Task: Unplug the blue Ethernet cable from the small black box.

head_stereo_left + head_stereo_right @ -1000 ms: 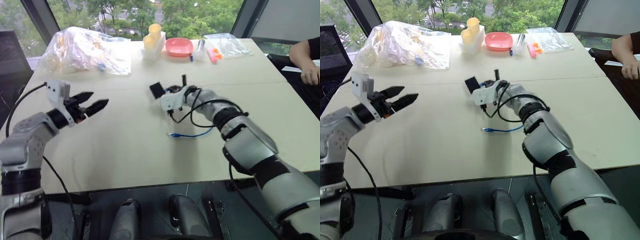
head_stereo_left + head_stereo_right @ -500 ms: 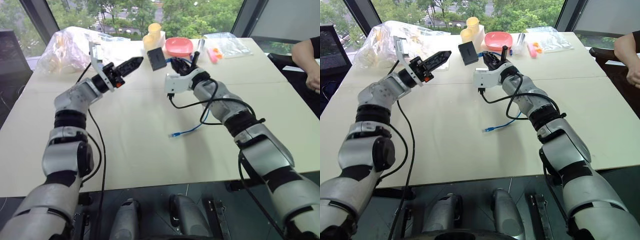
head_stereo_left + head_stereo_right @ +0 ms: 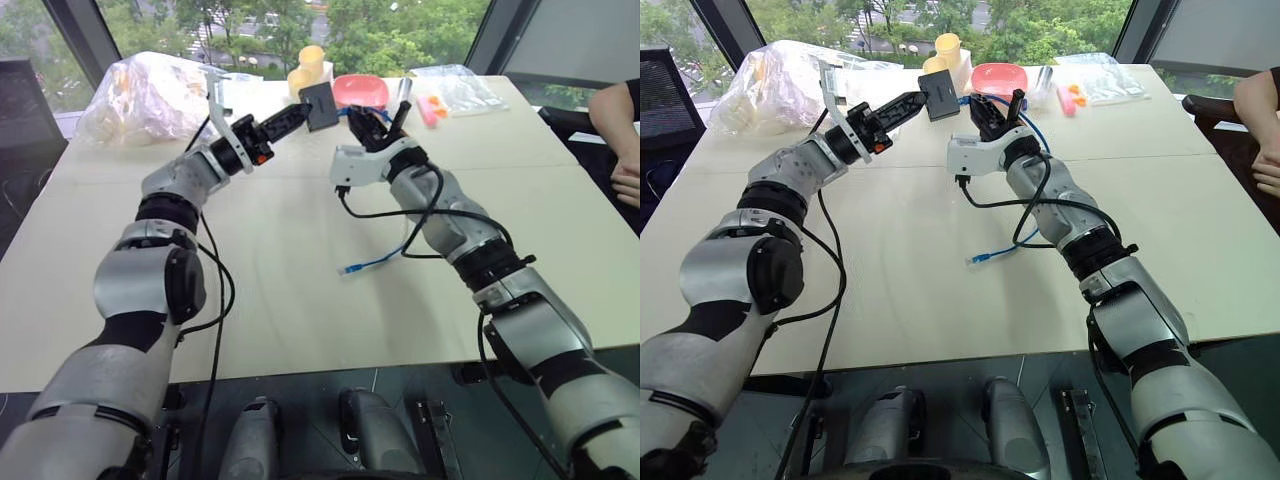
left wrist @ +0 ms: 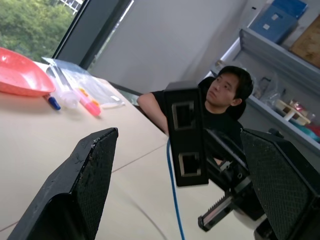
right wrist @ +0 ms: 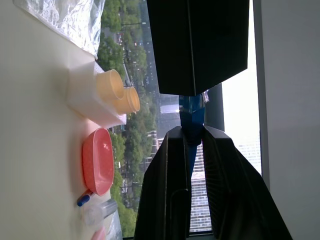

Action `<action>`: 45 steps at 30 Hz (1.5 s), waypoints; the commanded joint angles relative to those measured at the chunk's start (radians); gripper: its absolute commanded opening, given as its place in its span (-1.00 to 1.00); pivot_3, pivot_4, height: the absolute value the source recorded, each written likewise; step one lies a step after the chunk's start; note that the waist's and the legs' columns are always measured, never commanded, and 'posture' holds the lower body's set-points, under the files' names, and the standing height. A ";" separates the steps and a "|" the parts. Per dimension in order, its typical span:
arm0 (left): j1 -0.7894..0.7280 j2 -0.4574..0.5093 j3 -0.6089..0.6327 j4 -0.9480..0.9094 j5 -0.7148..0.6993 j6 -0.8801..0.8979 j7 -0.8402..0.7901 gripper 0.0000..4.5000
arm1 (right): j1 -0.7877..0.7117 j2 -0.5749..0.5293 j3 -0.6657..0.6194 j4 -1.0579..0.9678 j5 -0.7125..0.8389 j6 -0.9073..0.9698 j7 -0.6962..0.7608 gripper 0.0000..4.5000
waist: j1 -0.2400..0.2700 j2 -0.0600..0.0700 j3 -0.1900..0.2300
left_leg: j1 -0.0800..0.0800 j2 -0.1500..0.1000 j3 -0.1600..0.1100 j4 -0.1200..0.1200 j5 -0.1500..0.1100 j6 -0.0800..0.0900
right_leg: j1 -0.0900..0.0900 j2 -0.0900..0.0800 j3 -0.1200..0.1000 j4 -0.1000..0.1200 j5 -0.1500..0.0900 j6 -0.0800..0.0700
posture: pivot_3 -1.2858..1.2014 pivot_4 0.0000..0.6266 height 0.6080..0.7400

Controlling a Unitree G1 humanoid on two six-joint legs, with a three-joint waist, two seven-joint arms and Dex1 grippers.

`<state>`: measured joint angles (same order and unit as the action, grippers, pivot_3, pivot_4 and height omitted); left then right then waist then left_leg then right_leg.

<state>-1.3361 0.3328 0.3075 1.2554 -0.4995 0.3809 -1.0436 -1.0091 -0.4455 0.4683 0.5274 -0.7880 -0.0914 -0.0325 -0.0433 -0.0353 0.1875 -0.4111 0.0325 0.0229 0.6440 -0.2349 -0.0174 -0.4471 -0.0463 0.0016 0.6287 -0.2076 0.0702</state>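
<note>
The small black box (image 3: 320, 104) hangs in the air over the far middle of the table, two ports showing in its edge (image 4: 184, 134). The blue Ethernet cable (image 5: 192, 111) leaves the box, and my right gripper (image 3: 356, 112) is shut on it just right of the box. The cable drops to the table, where its loose end (image 3: 349, 269) lies. My left gripper (image 3: 298, 110) is open, one fingertip (image 4: 95, 160) on each side of the box with gaps between.
At the far edge of the table (image 3: 280, 330) stand a stuffed clear bag (image 3: 150, 95), yellow cups in a white holder (image 3: 308, 70), a pink dish (image 3: 358, 92) and clear bags with pens (image 3: 450, 90). A person (image 4: 225, 100) sits at the right.
My right gripper has lifted the box and cable higher above the table. My left arm has swung up and right from the table's left until its open fingers flank the box.
</note>
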 commanded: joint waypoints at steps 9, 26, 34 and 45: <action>-0.049 -0.022 0.013 0.000 0.053 -0.022 -0.048 -0.26 | 0.030 0.004 -0.025 -0.121 -0.031 0.026 0.005 -0.83 | 0.000 0.000 0.000 | 0.000 0.000 0.000 0.000 0.000 0.000 | 0.000 0.000 0.000 0.000 0.000 0.000 | 0.03 -0.52 1.00; -0.019 0.014 0.039 -0.011 0.072 0.008 -0.092 -0.76 | 0.245 0.002 -0.214 -0.313 0.289 0.067 0.244 0.85 | 0.004 0.000 0.000 | 0.000 0.000 -0.001 0.000 0.000 0.000 | 0.001 0.000 -0.001 0.000 -0.001 0.001 | 0.03 -0.52 1.00; 0.027 0.073 0.049 -0.093 0.003 0.231 -0.396 -0.76 | 0.489 0.356 -0.722 -0.795 1.483 0.901 0.490 0.85 | 0.000 0.002 0.002 | 0.002 0.002 -0.003 0.002 0.000 0.000 | 0.003 0.000 -0.003 0.003 0.000 0.001 | 0.03 -0.52 1.00; 0.125 0.038 0.043 -0.372 -0.098 0.471 -0.418 -0.76 | 0.404 0.469 -0.776 -0.807 1.753 0.901 0.325 0.85 | 0.001 0.003 0.002 | 0.003 0.001 -0.003 0.002 0.000 0.001 | 0.004 0.000 -0.002 0.002 0.000 0.000 | 0.03 -0.52 1.00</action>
<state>-1.2098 0.3726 0.3464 0.9363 -0.5630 0.8284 -1.4677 -0.5915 0.0208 -0.3254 -0.2438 0.9457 0.8283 0.2965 -0.0423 -0.0326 0.1893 -0.4085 0.0340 0.0197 0.6460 -0.2355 -0.0163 -0.4429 -0.0460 -0.0006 0.6303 -0.2075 0.0701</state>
